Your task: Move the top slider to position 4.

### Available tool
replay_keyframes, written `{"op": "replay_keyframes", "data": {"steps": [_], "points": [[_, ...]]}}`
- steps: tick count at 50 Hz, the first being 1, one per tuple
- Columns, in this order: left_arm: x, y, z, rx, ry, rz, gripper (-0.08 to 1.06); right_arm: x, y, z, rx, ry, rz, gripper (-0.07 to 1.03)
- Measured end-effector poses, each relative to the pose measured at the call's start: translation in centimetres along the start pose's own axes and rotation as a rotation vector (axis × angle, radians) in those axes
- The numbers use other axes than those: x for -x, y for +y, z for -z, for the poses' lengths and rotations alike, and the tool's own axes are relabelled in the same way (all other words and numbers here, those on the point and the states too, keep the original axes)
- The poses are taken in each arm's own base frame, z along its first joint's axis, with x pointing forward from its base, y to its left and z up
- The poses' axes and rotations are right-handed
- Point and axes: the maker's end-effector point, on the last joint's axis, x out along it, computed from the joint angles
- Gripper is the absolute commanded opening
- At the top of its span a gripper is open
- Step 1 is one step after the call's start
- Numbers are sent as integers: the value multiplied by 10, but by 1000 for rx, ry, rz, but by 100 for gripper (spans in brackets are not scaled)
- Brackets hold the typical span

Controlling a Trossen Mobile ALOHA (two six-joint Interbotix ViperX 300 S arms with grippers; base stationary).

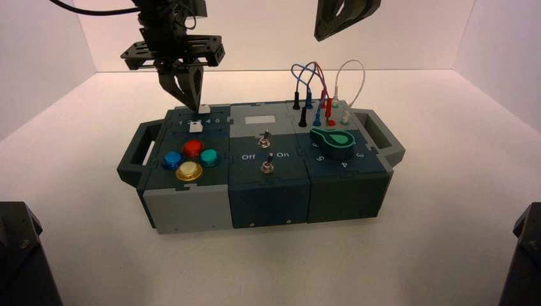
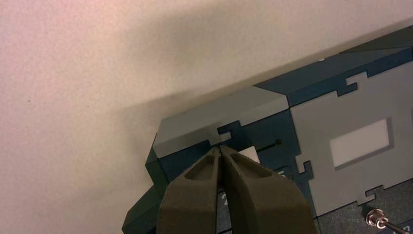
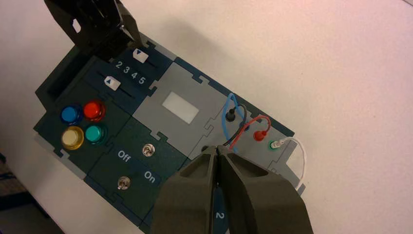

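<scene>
Left gripper clenched beside the top slider, knob near 3.

Top slider, a tiny white boxy plastic knob [image 1: 204,109], sits at the box's 10 o'clock, near the 3 of the printed row; small white numeral 4 [image 3: 134,75] lies at the knob's 5 o'clock in the high view. Left gripper [image 1: 196,109], black, is down at the knob's 9 o'clock, jaws clenched on nothing, tips just beside it; contact can't be told. Matching white boxy lower slider knob [image 1: 196,127] is at the numeral row's 6 o'clock side.

Next out, toward the box's 8 o'clock: four round plastic buttons, red [image 1: 193,148] at the cluster's 12, green [image 1: 210,157] at 3, yellow [image 1: 189,171] at 6, blue [image 1: 172,160] at 9. White rectangular panel [image 1: 259,119] at the box's 12; two silver metal toggle switches [image 1: 264,141] from centre to 6. Red, black, blue and white wires [image 1: 363,83] at 1 to 2, green round dial knob [image 1: 336,144] at 4.

Right gripper [image 1: 320,38], black, hangs above the box's 1 o'clock side, jaws clenched, nothing grasped.
</scene>
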Motion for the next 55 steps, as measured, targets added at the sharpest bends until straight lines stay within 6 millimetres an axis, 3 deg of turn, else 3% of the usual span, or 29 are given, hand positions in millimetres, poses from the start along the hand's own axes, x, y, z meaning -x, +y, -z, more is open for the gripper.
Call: {"op": "replay_keyframes", "data": {"steps": [29, 55], "points": [[-3, -12, 3, -33, 12, 6, -3, 1, -1, -2, 6, -7, 3, -2], [1, -1, 7, -30, 9, -10, -3, 1, -1, -2, 13, -7, 8, -2]]}}
